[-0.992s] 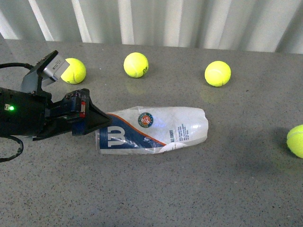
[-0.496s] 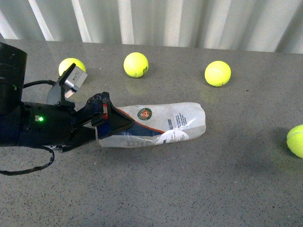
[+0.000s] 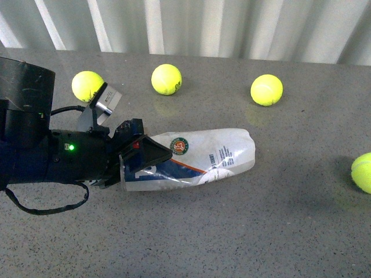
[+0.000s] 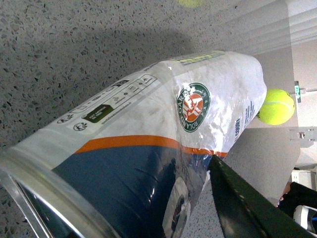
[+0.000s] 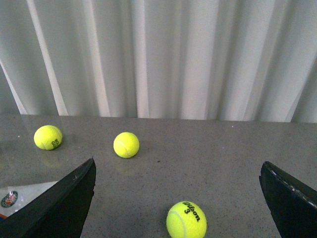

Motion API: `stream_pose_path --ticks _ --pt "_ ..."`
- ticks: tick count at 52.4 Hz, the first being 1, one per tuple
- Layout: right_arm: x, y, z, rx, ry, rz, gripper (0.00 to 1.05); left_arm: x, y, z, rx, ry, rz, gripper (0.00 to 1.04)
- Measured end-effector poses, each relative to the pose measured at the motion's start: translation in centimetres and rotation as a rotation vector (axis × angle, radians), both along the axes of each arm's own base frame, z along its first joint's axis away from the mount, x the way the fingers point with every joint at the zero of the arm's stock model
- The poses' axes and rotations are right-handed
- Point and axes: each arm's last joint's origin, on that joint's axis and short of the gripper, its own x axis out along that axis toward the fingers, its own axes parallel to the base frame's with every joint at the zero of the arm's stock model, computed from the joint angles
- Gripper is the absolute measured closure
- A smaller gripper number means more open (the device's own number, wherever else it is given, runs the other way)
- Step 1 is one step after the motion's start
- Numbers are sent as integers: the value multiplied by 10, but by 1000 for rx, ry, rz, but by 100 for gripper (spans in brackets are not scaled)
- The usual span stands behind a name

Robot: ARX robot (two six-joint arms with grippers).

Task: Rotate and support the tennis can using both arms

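The tennis can (image 3: 203,157) lies on its side on the grey table (image 3: 243,231), open metal-rimmed end to the left, with the round red-green emblem facing up. My left gripper (image 3: 149,158) is shut on that left end. In the left wrist view the can (image 4: 148,124) fills the picture. Its rim (image 4: 44,196) is close to the camera and one black finger (image 4: 247,210) lies along its side. My right gripper (image 5: 177,166) is open and empty above the table, apart from the can. A corner of the can (image 5: 15,196) shows beside its finger. It is not in the front view.
Yellow-green tennis balls lie on the table: three along the back (image 3: 88,86), (image 3: 166,79), (image 3: 266,90), and one at the right edge (image 3: 362,172). One ball (image 5: 186,219) lies between my right gripper's open jaws. A white corrugated wall (image 3: 232,26) stands behind the table.
My left arm has shifted right and twisted while holding the can's end. The can has rolled, so its label has turned, and it has stayed in about the same place.
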Motion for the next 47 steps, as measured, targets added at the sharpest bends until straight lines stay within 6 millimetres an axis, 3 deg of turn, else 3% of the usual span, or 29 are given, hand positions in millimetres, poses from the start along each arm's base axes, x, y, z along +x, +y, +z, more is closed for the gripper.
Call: stream_pose_path --ticks 13,22,28,37,43,47 --pt "0 0 0 0 0 0 7 -8 -5 6 -50 24 -27 102" --pt "0 0 0 0 0 0 7 -10 -6 33 -2 30 -45 101" --pt "0 0 0 0 0 0 7 -4 -8 84 166 -34 -100 101" --pt "0 0 0 0 0 0 7 11 -30 194 607 -216 -286 101" --pt "0 0 0 0 0 0 7 10 -61 240 885 -329 -474 101" --pt "0 0 0 0 0 0 7 11 -75 253 1006 -372 -563 101"
